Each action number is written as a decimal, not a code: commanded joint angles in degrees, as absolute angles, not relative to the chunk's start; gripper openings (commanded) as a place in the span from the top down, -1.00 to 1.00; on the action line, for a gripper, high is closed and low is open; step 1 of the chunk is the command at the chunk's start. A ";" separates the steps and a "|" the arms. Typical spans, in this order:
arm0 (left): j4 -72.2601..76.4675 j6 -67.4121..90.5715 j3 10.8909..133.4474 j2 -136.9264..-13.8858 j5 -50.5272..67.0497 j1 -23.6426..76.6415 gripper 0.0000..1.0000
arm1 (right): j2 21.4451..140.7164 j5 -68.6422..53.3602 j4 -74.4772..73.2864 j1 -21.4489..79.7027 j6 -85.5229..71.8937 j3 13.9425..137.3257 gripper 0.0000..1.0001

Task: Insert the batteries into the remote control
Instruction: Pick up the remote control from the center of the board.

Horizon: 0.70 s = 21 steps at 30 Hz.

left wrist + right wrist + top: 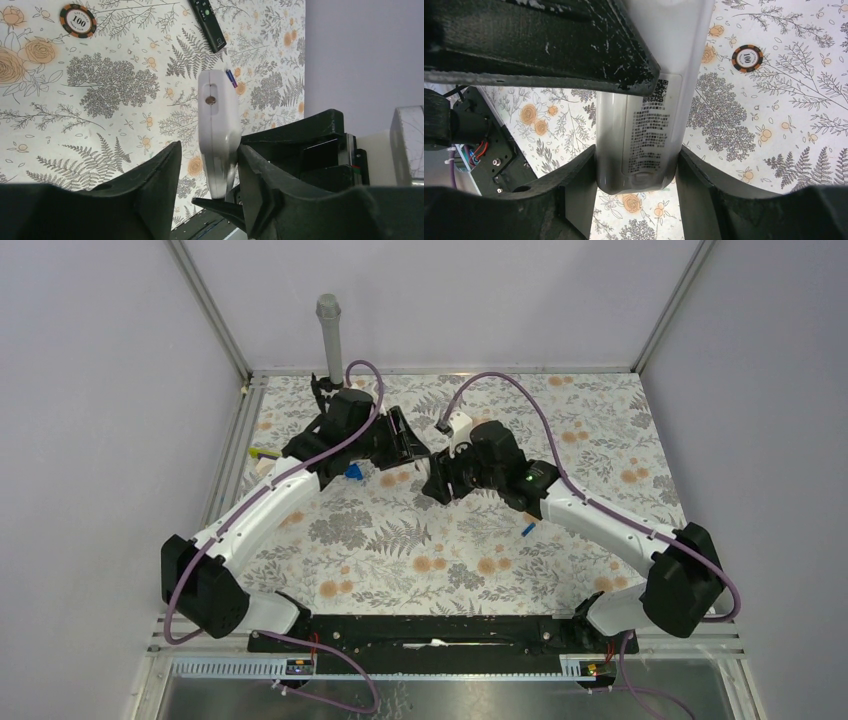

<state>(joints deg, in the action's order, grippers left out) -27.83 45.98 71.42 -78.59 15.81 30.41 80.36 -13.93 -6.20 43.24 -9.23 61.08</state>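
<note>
The floral-clothed table (400, 550) carries both arms, which meet near its far middle, with a grey post (328, 335) standing at the back edge. The right gripper (636, 150) is clamped on the white remote (217, 115), its fingers pressed to both long sides, holding it off the cloth. The left gripper (210, 146) has its jaws apart around the same remote, with a gap on one side; whether the other finger touches cannot be told. A black remote (207, 22) lies on the cloth further off, and a poker chip (77, 20) lies well apart from it. A battery (528, 529) lies loose on the cloth beside the right forearm, outside the remote.
</note>
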 commanded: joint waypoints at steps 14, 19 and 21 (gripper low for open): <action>-20.58 49.91 71.40 -79.83 17.76 27.44 0.02 | 82.44 -16.70 -2.17 43.75 -7.46 64.07 0.41; -20.65 49.69 71.81 -81.63 19.12 27.33 0.46 | 82.67 -18.46 -1.31 43.76 -7.30 63.84 0.46; -20.26 49.64 71.81 -82.03 19.44 27.26 0.68 | 82.54 -18.35 -1.16 43.74 -7.20 63.43 0.42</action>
<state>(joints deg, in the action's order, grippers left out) -23.33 49.89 71.42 -80.93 17.45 27.59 82.72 -16.25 -4.89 43.24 -7.60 61.71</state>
